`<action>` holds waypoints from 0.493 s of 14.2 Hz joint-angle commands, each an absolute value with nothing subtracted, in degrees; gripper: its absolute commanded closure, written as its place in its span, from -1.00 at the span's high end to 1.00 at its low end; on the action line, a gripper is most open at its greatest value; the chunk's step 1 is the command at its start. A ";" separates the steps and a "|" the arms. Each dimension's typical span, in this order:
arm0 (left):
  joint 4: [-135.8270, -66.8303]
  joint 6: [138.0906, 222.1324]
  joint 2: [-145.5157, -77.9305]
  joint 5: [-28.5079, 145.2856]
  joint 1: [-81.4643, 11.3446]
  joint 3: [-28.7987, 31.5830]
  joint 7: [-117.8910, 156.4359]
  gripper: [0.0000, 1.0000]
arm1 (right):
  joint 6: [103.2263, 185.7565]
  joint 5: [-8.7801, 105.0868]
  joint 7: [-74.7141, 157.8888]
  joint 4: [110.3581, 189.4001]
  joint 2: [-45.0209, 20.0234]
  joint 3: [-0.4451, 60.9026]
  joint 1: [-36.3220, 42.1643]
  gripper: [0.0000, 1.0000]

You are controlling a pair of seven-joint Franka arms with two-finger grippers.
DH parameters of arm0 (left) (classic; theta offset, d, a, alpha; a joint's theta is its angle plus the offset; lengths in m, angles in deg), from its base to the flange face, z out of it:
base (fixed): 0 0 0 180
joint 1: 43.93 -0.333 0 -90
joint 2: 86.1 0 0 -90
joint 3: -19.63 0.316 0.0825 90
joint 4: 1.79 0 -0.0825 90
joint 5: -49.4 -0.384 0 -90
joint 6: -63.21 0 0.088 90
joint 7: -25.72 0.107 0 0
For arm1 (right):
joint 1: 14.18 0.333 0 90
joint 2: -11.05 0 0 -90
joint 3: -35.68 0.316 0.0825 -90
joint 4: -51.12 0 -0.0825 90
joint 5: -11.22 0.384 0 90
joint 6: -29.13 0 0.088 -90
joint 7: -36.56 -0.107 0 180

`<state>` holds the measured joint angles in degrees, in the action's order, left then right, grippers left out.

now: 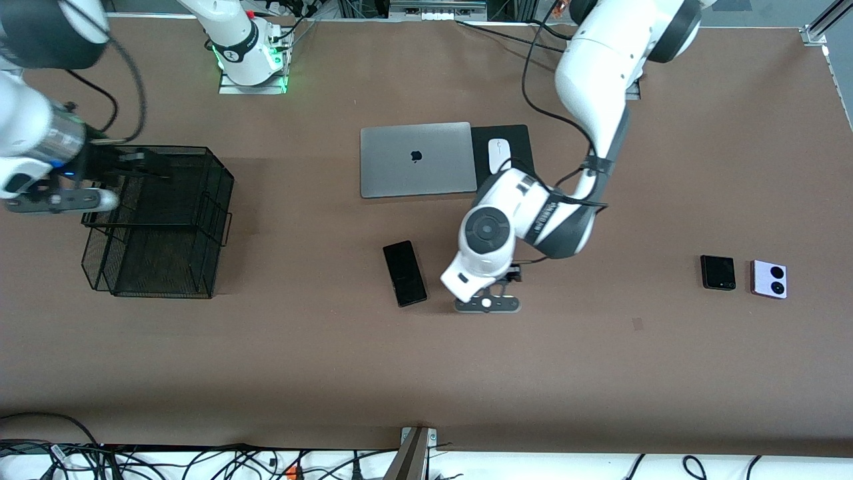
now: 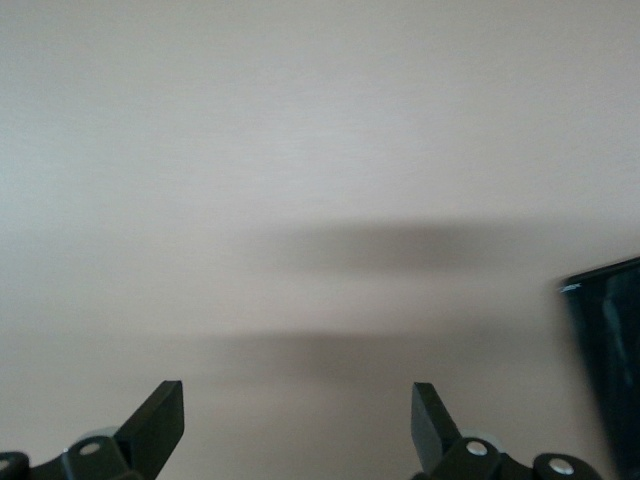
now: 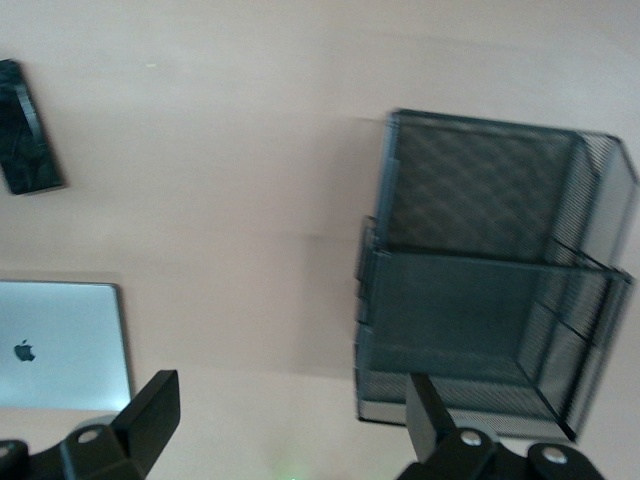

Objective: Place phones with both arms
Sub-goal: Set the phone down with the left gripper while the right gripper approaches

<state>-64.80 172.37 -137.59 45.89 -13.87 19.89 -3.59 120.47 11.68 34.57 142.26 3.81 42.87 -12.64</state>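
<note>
A long slim black phone (image 1: 404, 273) lies flat mid-table, nearer the front camera than the laptop; its edge shows in the left wrist view (image 2: 610, 360) and it appears partly in the right wrist view (image 3: 25, 125). My left gripper (image 1: 491, 293) (image 2: 298, 420) hangs low over bare table just beside it, toward the left arm's end, open and empty. A small square black phone (image 1: 718, 272) and a lilac-white phone (image 1: 769, 279) with two black circles lie side by side near the left arm's end. My right gripper (image 1: 133, 163) (image 3: 290, 410) is open and empty over the mesh basket's edge.
A black wire-mesh basket (image 1: 160, 223) (image 3: 490, 270) stands at the right arm's end. A shut silver laptop (image 1: 414, 159) (image 3: 60, 345) lies mid-table, with a white mouse (image 1: 499, 155) on a black pad (image 1: 520, 140) beside it. Cables run along the front edge.
</note>
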 commanded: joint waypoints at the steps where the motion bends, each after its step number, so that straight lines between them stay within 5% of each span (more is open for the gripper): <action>1: -77.26 172.72 -128.75 44.14 -17.81 19.81 4.60 1.00 | 124.39 12.45 32.96 141.47 -0.18 47.87 -12.33 1.00; 7: -90.64 178.96 -120.82 40.70 -28.10 19.63 20.43 1.00 | 140.29 11.57 23.90 140.95 -10.99 54.05 -4.62 1.00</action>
